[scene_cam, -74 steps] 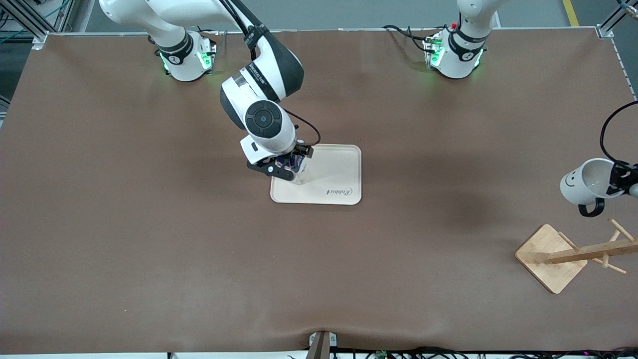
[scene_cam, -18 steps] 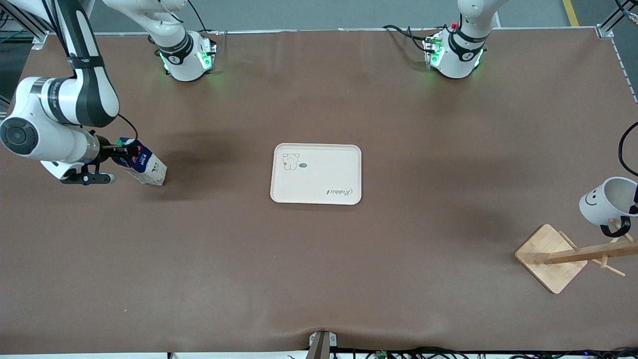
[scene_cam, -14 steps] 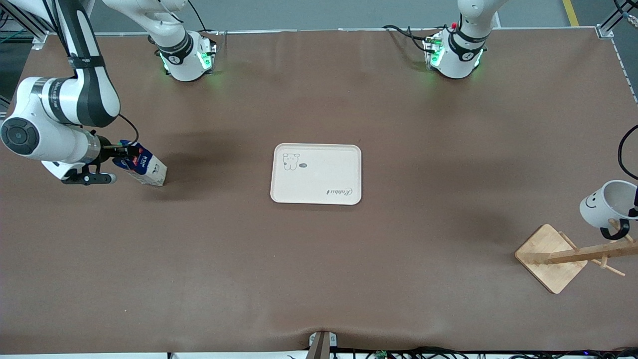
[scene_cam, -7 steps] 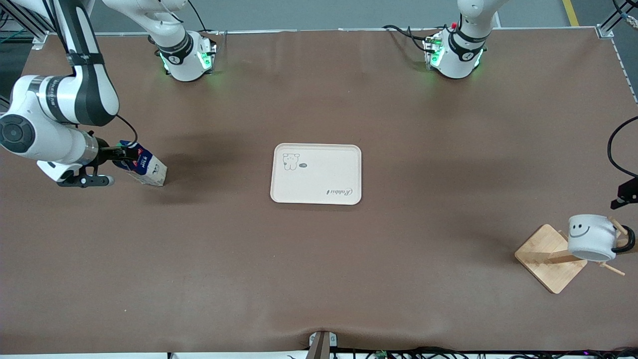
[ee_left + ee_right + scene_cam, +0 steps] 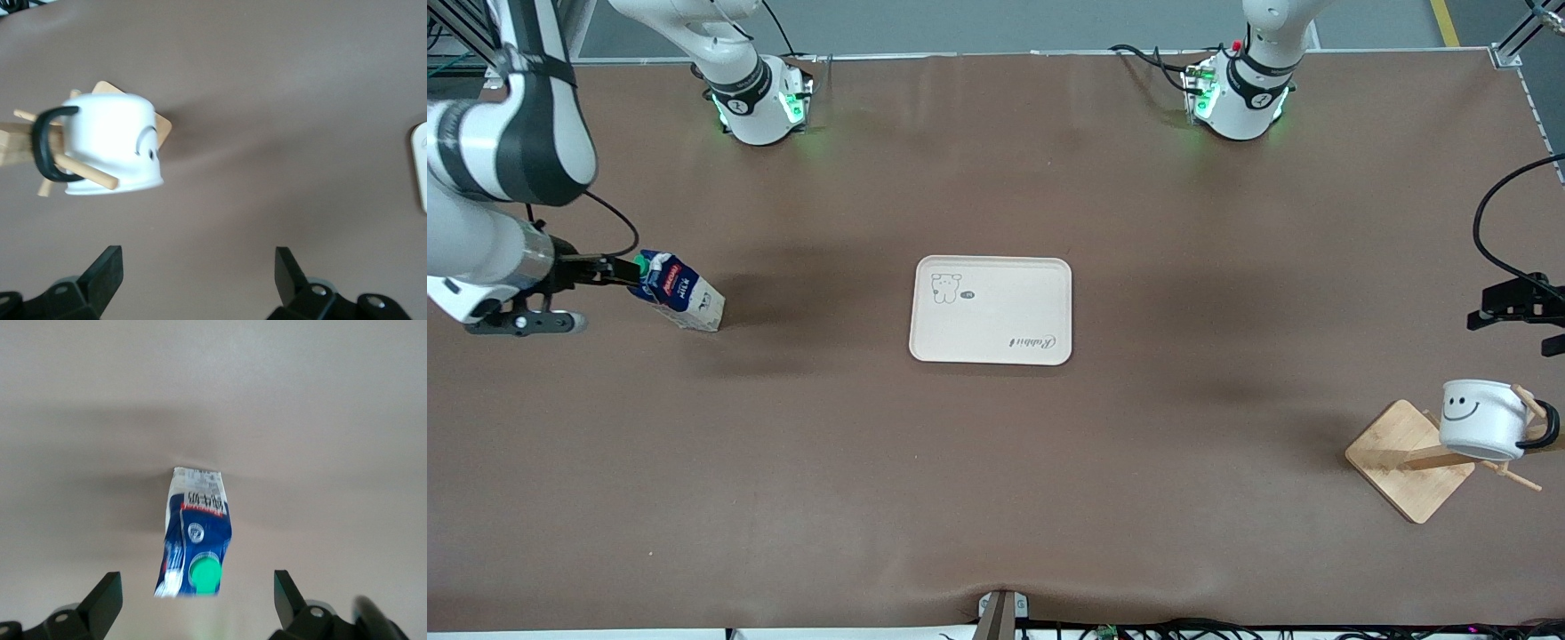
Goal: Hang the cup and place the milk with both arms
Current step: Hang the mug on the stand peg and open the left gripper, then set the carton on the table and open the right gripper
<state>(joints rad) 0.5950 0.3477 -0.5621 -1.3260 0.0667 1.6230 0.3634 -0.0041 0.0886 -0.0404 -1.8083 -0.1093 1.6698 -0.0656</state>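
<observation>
Front view: the cup (image 5: 1482,431) hangs by its black handle on a peg of the wooden rack (image 5: 1414,458), which stands near the table (image 5: 996,498) edge at the left arm's end, toward the corner nearest the camera. The smiley face on the cup shows in this view. The left tool (image 5: 1516,316) is up in the air over the table's edge at the left arm's end, clear of the cup and rack. In the left wrist view its fingers (image 5: 103,270) stand wide apart with nothing between them, and the cup (image 5: 110,143) shows on its peg with the rack (image 5: 20,143) under it.

The milk (image 5: 679,302) stands on the table toward the right arm's end, well apart from the cream tray (image 5: 996,351) at the table's middle, and no longer on it. It shows its green cap and blue top to the right tool (image 5: 600,269), which is just beside the carton's top, toward the table's edge at the right arm's end. In the right wrist view the right tool's fingers (image 5: 103,593) are spread wide and grip nothing; the milk (image 5: 195,533) shows between them but farther off, not touched.
</observation>
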